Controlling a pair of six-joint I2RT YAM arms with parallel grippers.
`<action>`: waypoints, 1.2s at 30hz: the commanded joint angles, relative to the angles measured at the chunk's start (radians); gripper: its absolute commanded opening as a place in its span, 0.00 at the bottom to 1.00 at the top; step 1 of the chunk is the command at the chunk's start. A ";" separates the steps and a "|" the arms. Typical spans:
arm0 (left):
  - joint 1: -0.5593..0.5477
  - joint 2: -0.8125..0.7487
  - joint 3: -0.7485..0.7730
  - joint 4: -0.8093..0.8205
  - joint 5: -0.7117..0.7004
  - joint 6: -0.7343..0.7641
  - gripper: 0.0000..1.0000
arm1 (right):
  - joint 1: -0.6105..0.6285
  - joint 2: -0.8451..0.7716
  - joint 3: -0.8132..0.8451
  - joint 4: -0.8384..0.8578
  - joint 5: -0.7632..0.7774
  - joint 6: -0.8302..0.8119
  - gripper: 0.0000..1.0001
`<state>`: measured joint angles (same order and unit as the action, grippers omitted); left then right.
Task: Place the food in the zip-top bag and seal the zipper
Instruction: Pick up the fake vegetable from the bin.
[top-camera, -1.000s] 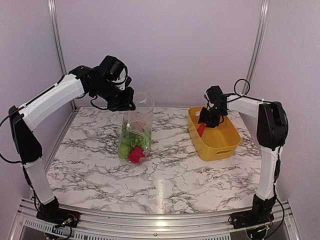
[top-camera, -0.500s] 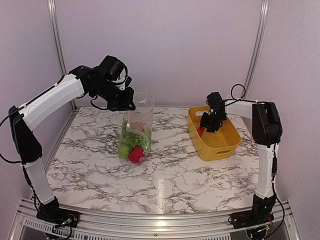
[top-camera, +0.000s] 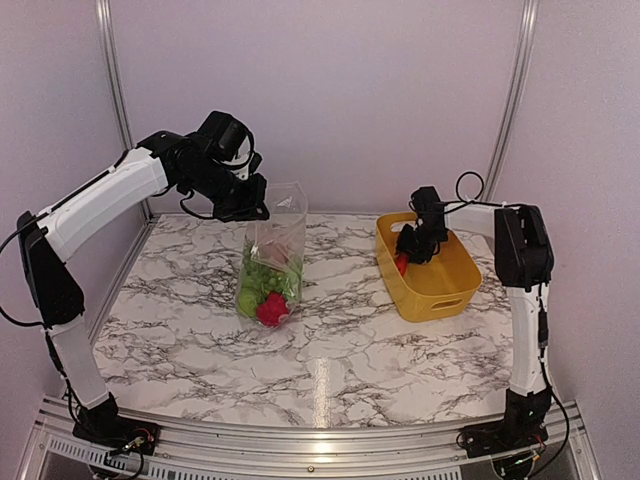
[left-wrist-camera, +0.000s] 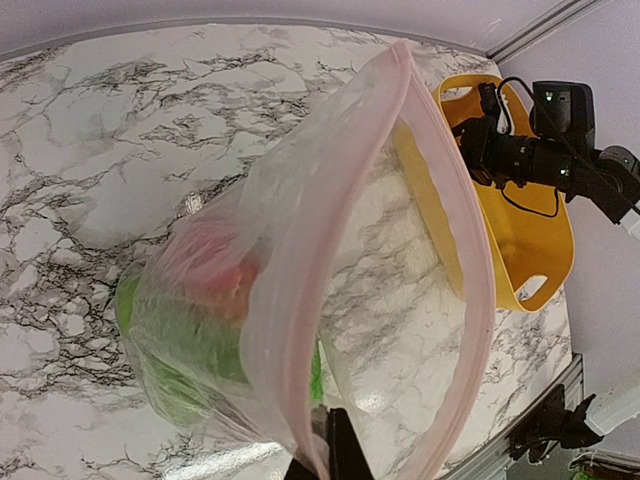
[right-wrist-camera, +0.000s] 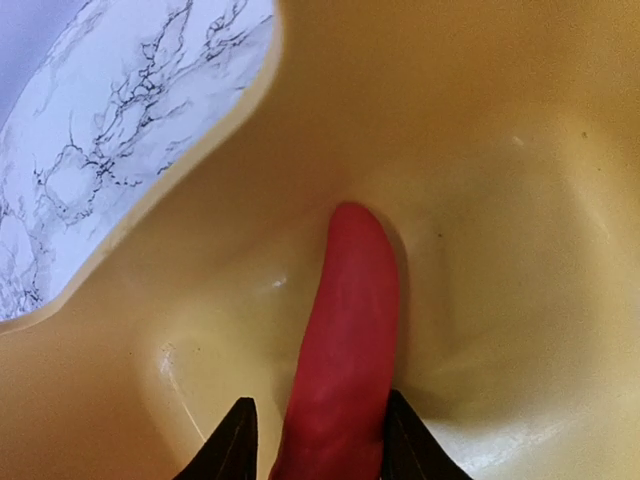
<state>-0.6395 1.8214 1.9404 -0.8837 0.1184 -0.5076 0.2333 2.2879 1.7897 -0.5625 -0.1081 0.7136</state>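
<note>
The desk (top-camera: 350, 345) carries two things. The zip-top bag (top-camera: 272, 250) stands left of the middle, and the basket (top-camera: 447, 290) lies to its right, well apart from it and closer to the back right corner. The bag is upright with its mouth on top, and several pieces of food (top-camera: 266, 298) rest at its bottom. The left end effector (top-camera: 252, 210) is above the bag, on its left side, and grips the zipper (left-wrist-camera: 290, 300) at the mouth. One long piece of food (right-wrist-camera: 345, 330) lies in the basket, near the wall on the bag's side. The right end effector (top-camera: 415, 246) is down inside the basket, with one finger on each side of this piece.
</note>
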 joint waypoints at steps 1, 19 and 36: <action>0.009 0.006 0.017 -0.022 -0.015 0.016 0.00 | -0.025 0.040 0.030 -0.003 -0.020 0.031 0.39; 0.011 0.029 0.015 -0.003 0.022 0.007 0.00 | -0.028 -0.202 -0.143 0.038 0.006 -0.006 0.11; 0.011 0.053 0.021 0.020 0.069 -0.021 0.00 | -0.004 -0.589 -0.238 0.264 -0.007 -0.057 0.00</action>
<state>-0.6357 1.8591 1.9408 -0.8719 0.1688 -0.5175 0.2161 1.7237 1.5421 -0.3752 -0.0944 0.6682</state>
